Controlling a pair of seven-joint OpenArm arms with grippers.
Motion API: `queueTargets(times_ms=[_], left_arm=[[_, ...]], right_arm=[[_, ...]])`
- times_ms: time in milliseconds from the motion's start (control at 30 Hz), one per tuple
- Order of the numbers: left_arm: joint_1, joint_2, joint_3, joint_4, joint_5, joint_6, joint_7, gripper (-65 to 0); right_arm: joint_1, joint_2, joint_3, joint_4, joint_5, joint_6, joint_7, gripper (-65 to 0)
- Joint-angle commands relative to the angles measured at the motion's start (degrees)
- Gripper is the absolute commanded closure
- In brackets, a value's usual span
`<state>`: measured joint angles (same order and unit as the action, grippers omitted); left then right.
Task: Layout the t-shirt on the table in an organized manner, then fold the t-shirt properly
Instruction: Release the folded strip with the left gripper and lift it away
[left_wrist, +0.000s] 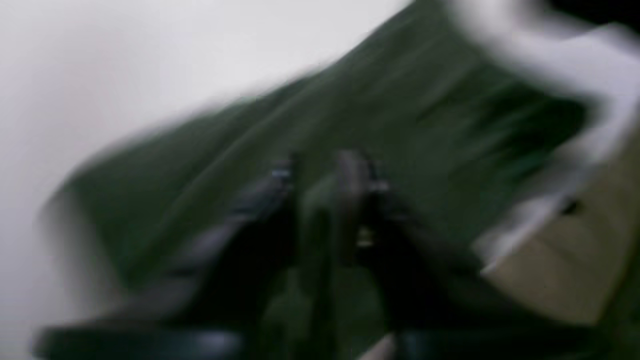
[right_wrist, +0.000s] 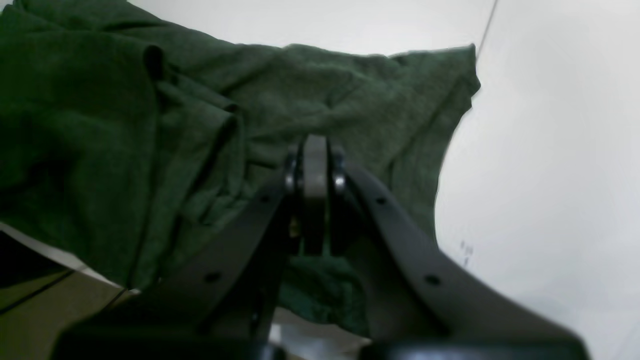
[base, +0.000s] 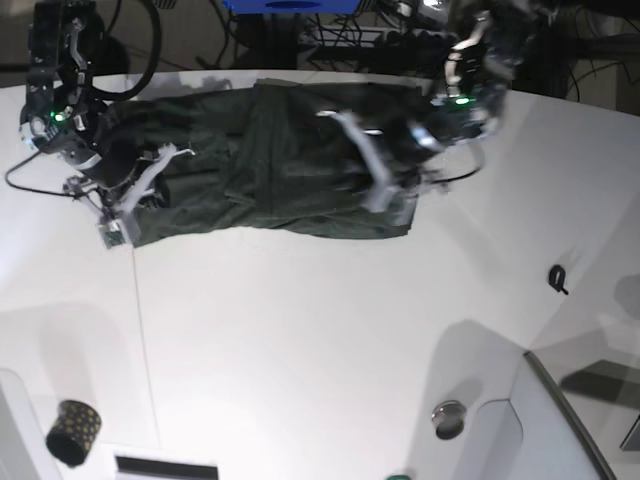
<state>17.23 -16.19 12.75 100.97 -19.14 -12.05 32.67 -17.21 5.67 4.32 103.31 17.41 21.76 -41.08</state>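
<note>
1. T-shirt (base: 270, 170), dark green, lies spread in a wide band across the upper part of the base view on the white surface (base: 300, 340), crumpled with many folds, not flat.
2. Right tool (right_wrist: 315, 150) sits at upper left of the base view, at the shirt's end there. In the right wrist view its fingers are pressed together, with green fabric lying spread below the tips (no pinch on the t-shirt).
3. Shirt edge in the right wrist view runs from the top centre down the right side; bare surface lies beyond it.
4. Left tool (base: 395, 190) is at upper right of the base view, over the shirt's other end; that arm is smeared by motion.
5. Left wrist view is badly blurred: dark fingers close together at lower centre over green fabric. Tool is still slightly open; whether cloth is caught between cannot be told.
6. Small black gold-dotted cup (base: 72, 432) stands at lower left of the base view, well apart from the shirt.
</note>
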Motion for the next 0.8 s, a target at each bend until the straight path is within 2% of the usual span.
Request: queueTargets(times_ms=[0,100,233,300,367,467,567,667,767], left_arm=[[1.6,0.5,-4.2,1.4,-0.8,-0.5,-1.6,0.0],[6.0,0.5,-15.5,1.1,-0.3,-0.7,-1.6,0.0],[9.2,-1.4,-24.7,0.5,-0.2,-5.9,-1.9,0.0],[10.4,-1.5,-29.4,0.4,-0.2,-8.8,-1.9,0.0],[11.6,-1.4,-35.5,-0.4,-0.5,-11.9,-1.9,0.0],[12.5,-1.4,-42.7,-3.3,-0.2,-16.7,-1.9,0.0],[12.7,-1.4,-49.1,-8.0,-0.3,-22.6,-1.9,0.0],[12.3,-1.4,-53.6,-12.0,-0.2,-27.5,-1.9,0.0],[12.3,-1.4,-56.6,-13.9,-0.2,-27.9,-1.9,0.0]], right_arm=[[0.4,0.2,-1.6,2.0,1.0,2.1,1.2,-0.8],[0.1,0.2,-6.6,2.8,1.0,2.7,1.0,-1.4],[-1.8,0.1,-15.5,1.9,1.0,2.6,1.5,-2.9],[-3.3,-0.8,-17.9,1.7,0.7,2.6,1.5,-8.0],[-5.1,-1.5,-18.0,1.6,0.7,2.6,1.5,-16.8],[-7.2,-0.9,-18.4,1.8,0.6,2.6,1.6,-28.7],[-8.4,0.4,-18.5,1.5,0.6,2.6,1.6,-30.5],[-9.0,0.3,-18.5,1.2,0.6,2.6,1.7,-31.4],[-9.0,0.3,-18.5,-1.5,0.6,2.6,4.0,-39.3]])
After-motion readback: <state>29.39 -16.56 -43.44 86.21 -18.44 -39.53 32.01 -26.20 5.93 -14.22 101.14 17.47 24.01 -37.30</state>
